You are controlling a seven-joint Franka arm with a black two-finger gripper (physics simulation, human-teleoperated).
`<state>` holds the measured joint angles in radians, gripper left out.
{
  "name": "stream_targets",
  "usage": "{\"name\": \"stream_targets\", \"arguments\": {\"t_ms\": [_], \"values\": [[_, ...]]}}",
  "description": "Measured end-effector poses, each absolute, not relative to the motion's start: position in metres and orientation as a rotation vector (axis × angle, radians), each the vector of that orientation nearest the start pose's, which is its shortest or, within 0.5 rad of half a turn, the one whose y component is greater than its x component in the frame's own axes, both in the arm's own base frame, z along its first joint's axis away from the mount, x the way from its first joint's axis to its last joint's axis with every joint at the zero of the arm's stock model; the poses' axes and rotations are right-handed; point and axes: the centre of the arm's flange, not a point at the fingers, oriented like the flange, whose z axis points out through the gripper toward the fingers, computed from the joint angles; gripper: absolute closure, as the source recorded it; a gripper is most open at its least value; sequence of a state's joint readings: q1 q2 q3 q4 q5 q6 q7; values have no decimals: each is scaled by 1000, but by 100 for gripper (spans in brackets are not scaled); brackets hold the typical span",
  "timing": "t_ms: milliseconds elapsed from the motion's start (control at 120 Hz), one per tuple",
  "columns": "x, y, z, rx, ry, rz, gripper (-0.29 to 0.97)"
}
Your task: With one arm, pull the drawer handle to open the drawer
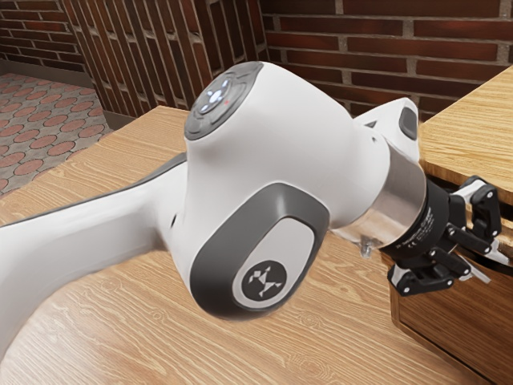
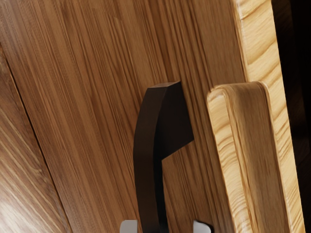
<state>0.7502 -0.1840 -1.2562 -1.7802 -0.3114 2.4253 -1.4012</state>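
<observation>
Drawer handle (image 2: 158, 155), a stiff dark bar that looks smooth and probably slippery, stands off the wooden drawer front (image 2: 87, 97) directly between the fingers (image 2: 129, 226). The gripper (image 1: 481, 255) is spread astride it, not clamped. Mid-bar looks the best hold.

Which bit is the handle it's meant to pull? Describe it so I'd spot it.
Find the wooden cabinet at the exterior view's right, where the arm ends. On its drawer front sits the handle: a raised bar, almost black, darker than the flat wooden panel behind it.
</observation>
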Motion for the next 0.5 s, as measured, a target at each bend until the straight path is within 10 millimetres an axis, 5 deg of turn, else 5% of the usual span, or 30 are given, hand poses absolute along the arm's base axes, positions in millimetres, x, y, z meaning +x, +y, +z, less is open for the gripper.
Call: {"name": "stream_targets", "arguments": {"t_ms": [500], "values": [[477, -327, 662, 2189, 1232, 417, 76]]}}
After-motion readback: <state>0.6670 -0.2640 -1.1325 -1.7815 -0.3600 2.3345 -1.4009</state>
